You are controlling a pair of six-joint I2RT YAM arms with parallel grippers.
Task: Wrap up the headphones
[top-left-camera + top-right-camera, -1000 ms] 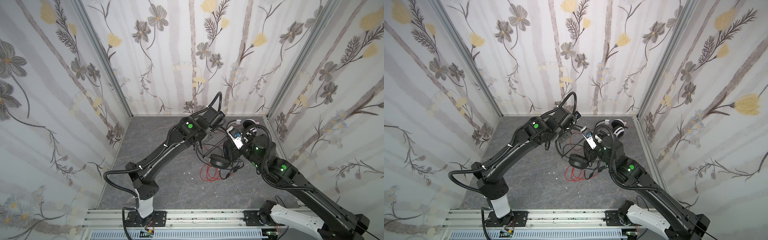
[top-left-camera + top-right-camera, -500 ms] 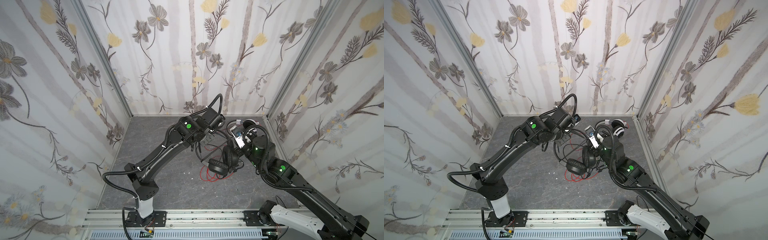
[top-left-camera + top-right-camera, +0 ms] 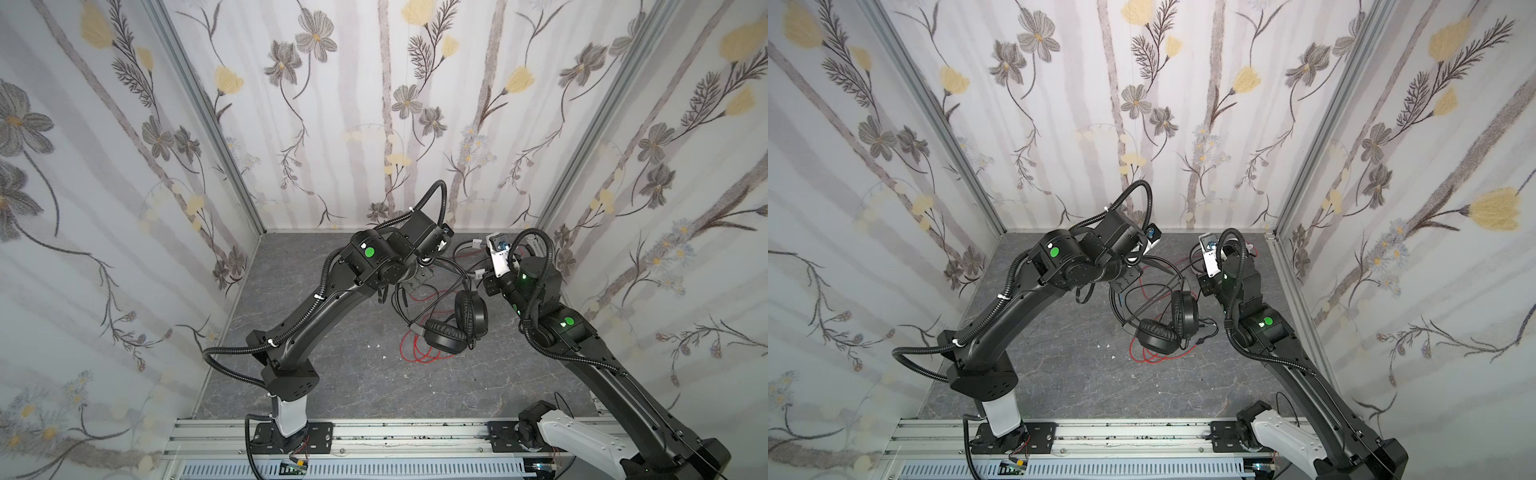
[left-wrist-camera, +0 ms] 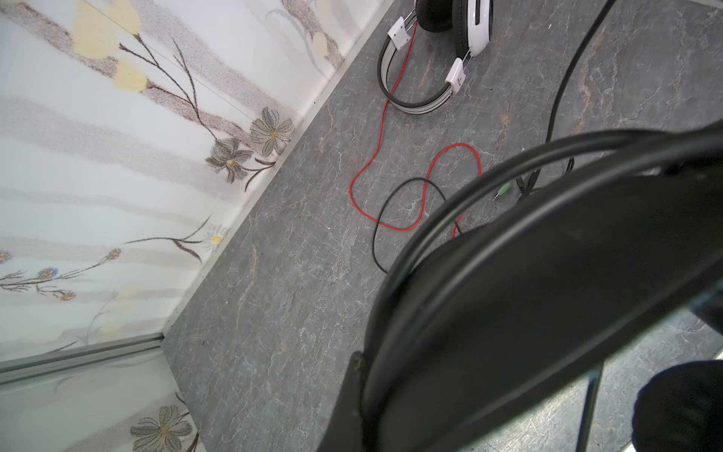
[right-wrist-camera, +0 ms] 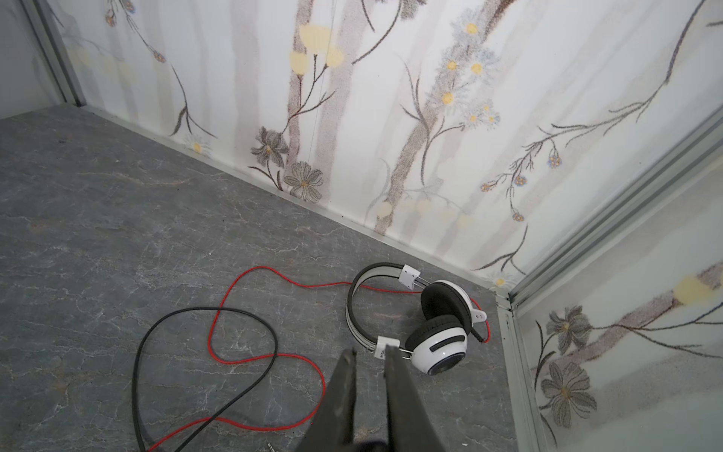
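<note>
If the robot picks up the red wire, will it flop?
Probably flop: the red cable lies in loose, wavy loops, so it looks limp. It is thin, so likely light. It runs to the white headphones, so lifting might tug them.

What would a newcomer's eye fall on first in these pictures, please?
First, the black headphones in mid-table, with their headband running up into the shut left gripper. Next, the red cable loops across the grey table to the white headphones, which lie in the far right corner by the flowered walls.
</note>
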